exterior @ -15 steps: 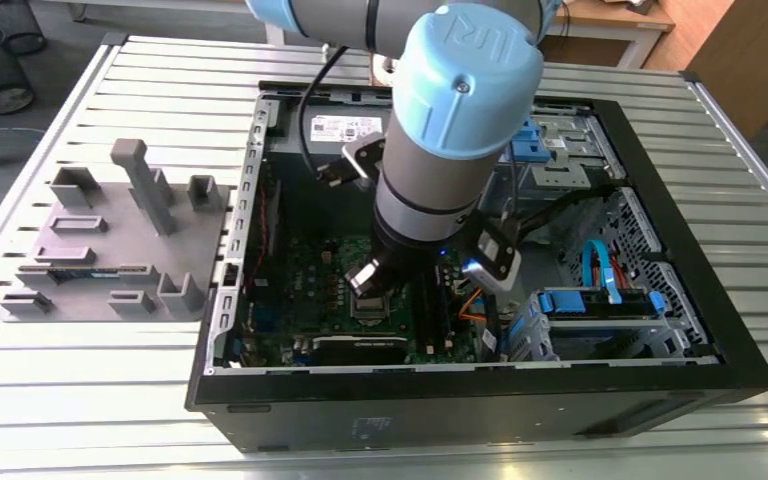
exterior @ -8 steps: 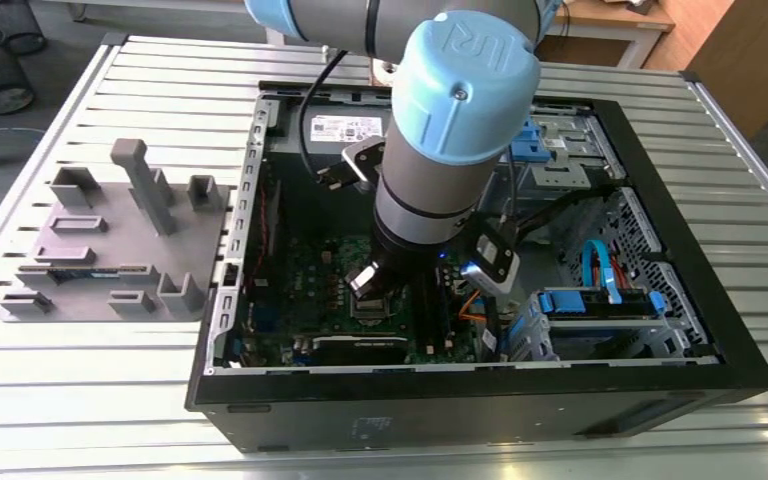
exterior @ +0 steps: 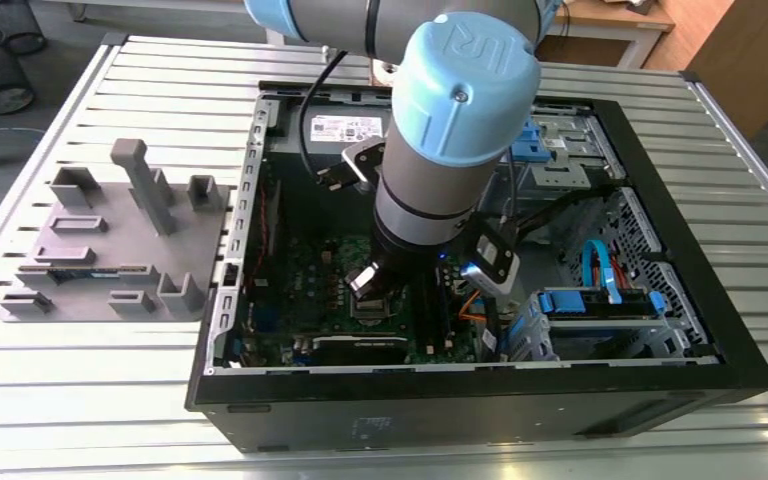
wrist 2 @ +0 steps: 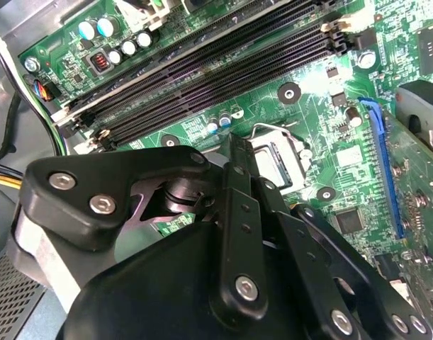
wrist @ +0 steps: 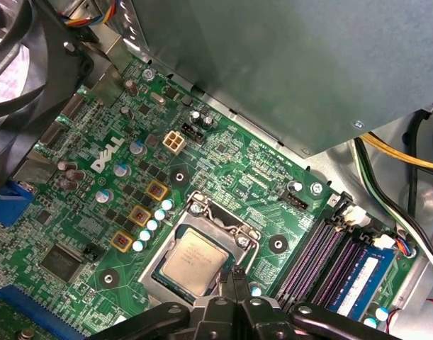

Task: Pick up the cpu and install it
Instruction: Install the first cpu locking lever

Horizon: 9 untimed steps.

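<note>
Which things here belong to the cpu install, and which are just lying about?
Job: cpu, socket frame, motherboard, claw.
Lying about: grey parts tray beside the computer case, memory slots, power supply box.

Room stands open over the silvery square cpu (wrist: 195, 261), where the black gripper (wrist: 234, 275) hangs with jaws together. The big grey power supply box (wrist: 287, 64) overhangs the green motherboard (wrist: 223, 159); black memory slots (wrist: 314, 258) and yellow cables (wrist: 399, 151) crowd beside. Blue drive bays (exterior: 595, 303) block the exterior view's right.

Grey arm (exterior: 424, 190), light-blue caps (exterior: 471, 90), black screw-studded fingers (wrist 2: 239, 212)
</note>
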{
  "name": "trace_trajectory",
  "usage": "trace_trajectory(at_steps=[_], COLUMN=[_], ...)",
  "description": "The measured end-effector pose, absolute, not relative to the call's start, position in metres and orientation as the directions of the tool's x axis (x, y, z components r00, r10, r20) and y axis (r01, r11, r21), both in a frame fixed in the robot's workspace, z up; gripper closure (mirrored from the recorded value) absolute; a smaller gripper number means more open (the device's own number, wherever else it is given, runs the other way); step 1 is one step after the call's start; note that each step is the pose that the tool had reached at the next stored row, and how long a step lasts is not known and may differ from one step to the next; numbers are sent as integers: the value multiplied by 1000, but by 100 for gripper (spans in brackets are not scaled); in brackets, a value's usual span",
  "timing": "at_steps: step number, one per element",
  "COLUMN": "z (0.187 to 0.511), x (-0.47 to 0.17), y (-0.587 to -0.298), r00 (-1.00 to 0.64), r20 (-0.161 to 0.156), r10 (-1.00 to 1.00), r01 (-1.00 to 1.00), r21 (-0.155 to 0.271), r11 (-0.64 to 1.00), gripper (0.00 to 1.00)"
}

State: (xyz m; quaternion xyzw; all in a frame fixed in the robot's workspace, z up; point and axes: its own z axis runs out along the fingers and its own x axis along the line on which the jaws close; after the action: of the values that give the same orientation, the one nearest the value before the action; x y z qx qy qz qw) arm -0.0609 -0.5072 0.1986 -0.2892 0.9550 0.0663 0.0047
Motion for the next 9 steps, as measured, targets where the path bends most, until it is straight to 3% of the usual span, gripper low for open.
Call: trace_trajectory(at_steps=[9], z=[199], x=[-61], y=[-512], r00=[-833], r20=[-61], r10=[-550], r01=[-553], r21=[145], r11=[821], gripper=[89])
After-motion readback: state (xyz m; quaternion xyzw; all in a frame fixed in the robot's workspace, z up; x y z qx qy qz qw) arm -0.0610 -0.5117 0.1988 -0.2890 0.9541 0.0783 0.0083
